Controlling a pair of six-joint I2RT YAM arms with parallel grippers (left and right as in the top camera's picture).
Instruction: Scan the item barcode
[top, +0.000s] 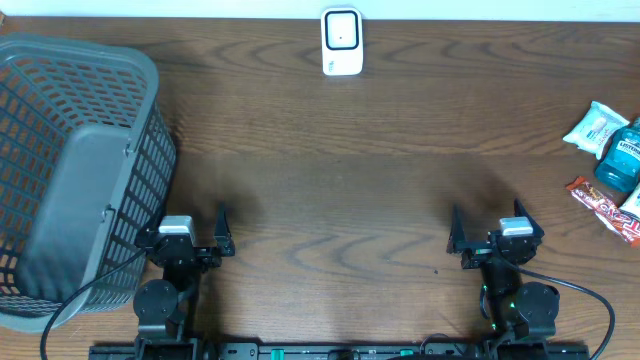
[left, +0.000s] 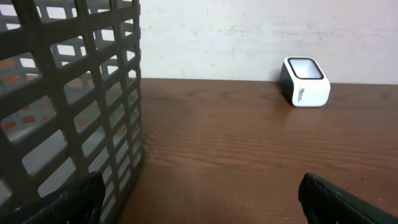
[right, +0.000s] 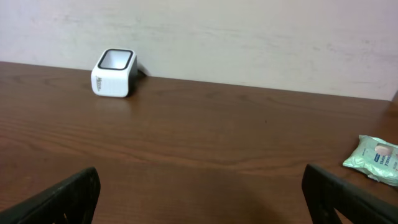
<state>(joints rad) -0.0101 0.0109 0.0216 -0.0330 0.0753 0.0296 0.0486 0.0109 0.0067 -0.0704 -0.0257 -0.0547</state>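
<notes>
Overhead, the bench (top: 350, 180) is dark brown wood with a strong wavy grain. The wrist views show a pale, scuffed wall (right: 249, 37) rising straight from its far edge. A grey slatted basket (top: 150, 170) fills the left end.

The white scanner (top: 341, 41) stands at the middle of the far edge, against the wall. Its long axis runs away from the arms, and its dark-rimmed window is tilted upward toward them. The small print on its side is too small to read.

The items lie together at the right edge, well apart from the scanner. There is a pale wipes packet (top: 597, 127), then a teal mouthwash bottle (top: 620, 160) lying on a slant just beside it (its label seems to read "Listerine"). Nearest the arms is a red snack bar (top: 600, 208), which lies on a diagonal and is partly cut off by the frame. Its lettering is illegible.

At the near edge, the left pincer (left: 200, 183) and the right pincer (right: 202, 174) are both released, jaws spread wide with only bare wood between them.
</notes>
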